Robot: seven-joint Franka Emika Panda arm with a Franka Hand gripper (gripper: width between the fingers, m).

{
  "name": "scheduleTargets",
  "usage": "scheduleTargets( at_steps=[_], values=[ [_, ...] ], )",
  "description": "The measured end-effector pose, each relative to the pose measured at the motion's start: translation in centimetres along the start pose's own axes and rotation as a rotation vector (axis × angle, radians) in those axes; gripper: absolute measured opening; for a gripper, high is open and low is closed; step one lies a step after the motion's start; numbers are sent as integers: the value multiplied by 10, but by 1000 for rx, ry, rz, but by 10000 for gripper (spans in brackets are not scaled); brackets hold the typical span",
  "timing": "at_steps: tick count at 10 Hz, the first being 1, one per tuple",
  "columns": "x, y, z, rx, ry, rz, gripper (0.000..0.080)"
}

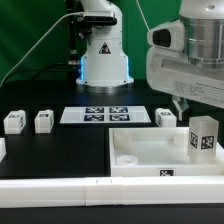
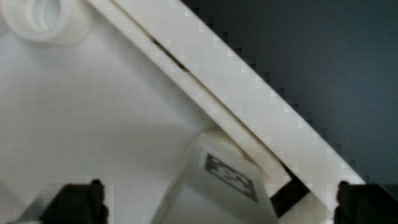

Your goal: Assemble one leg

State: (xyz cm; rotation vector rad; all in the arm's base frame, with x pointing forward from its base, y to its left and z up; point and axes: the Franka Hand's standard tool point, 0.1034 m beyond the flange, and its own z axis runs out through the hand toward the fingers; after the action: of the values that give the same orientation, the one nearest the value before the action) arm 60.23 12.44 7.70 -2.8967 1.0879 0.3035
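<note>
White plastic everywhere we look: the large white square tray-like tabletop point(image 1: 150, 152) sits on the black matte table point(image 1: 50, 150), smooth, with a round socket in its near corner. At its other near corner on the exterior view's right stands the leg point(image 1: 204, 137), a small white rectangular block, upright, its black-and-white tag facing us. From the wrist we see that leg point(image 2: 233, 168) tucked against the tabletop's raised rim, tag showing.

Above it hangs the gripper point(image 2: 206, 200), its dark fingertips point(image 2: 75, 201) set wide apart, touching nothing we can make out.

Three more small white tagged blocks point(image 1: 42, 121) wait on the black surface, well apart from the tray. We spot the flat marker board point(image 1: 104, 114) behind them, a long white border bar point(image 1: 100, 187) in front, green curtain point(image 1: 30, 40) beyond.
</note>
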Motion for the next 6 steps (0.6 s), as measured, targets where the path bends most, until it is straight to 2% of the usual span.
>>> scheduleTargets(
  at_steps=[3,6],
  values=[
    [4,3,-1,-1,2,-405,649],
    [6,4,-1,-13,10,-762,649]
  ],
)
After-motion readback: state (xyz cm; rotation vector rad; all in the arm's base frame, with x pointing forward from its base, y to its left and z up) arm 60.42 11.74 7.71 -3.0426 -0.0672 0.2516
